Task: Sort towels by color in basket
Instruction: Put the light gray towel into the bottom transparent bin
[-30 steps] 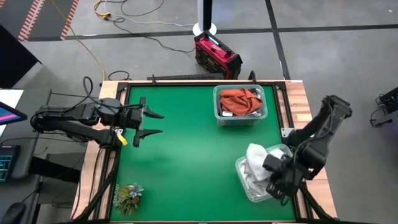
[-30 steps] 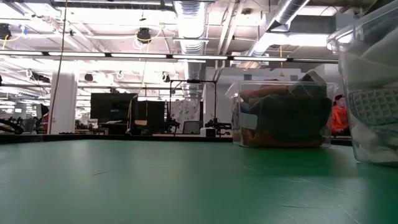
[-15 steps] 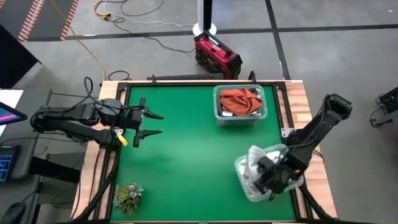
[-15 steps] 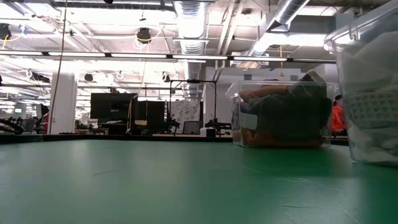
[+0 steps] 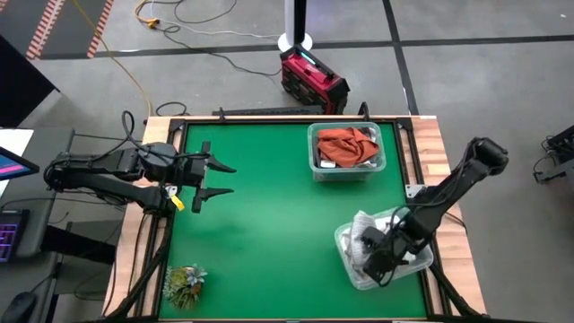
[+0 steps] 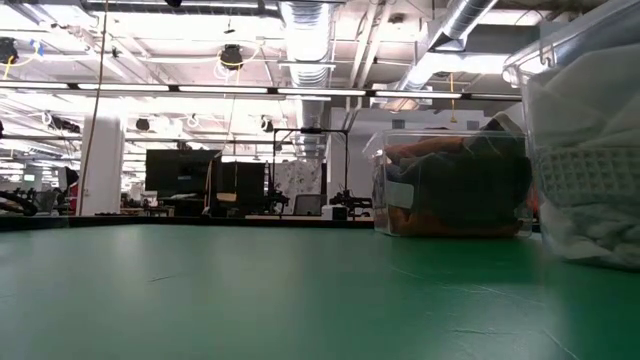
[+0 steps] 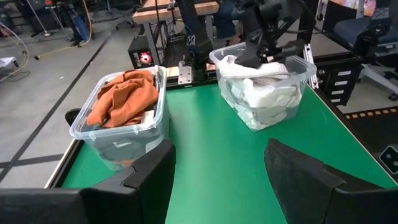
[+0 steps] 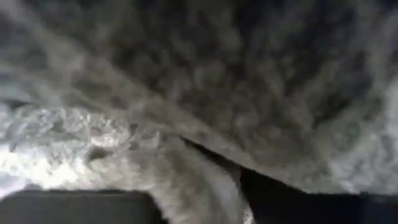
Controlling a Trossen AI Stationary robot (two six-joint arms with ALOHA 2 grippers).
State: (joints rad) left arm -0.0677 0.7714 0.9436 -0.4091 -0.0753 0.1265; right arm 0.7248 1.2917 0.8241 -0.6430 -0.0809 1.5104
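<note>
A clear bin at the table's near right holds white and pale grey towels, which also show in the left wrist view and the low view. My right gripper is down in this bin among those towels; cloth fills its wrist view. A second clear bin at the far right holds a rust-orange towel, also seen from the left wrist. My left gripper hangs open over the table's left side with nothing between its fingers.
A small green leafy tuft lies at the near left corner. The green table top is bare between the left arm and the two bins. A red box stands on the floor beyond the far edge.
My right gripper has moved toward the table's left and down into the near bin, onto the white towels. The heap of towels that stood above the rim now sits lower. The bin has slid a little toward the left.
</note>
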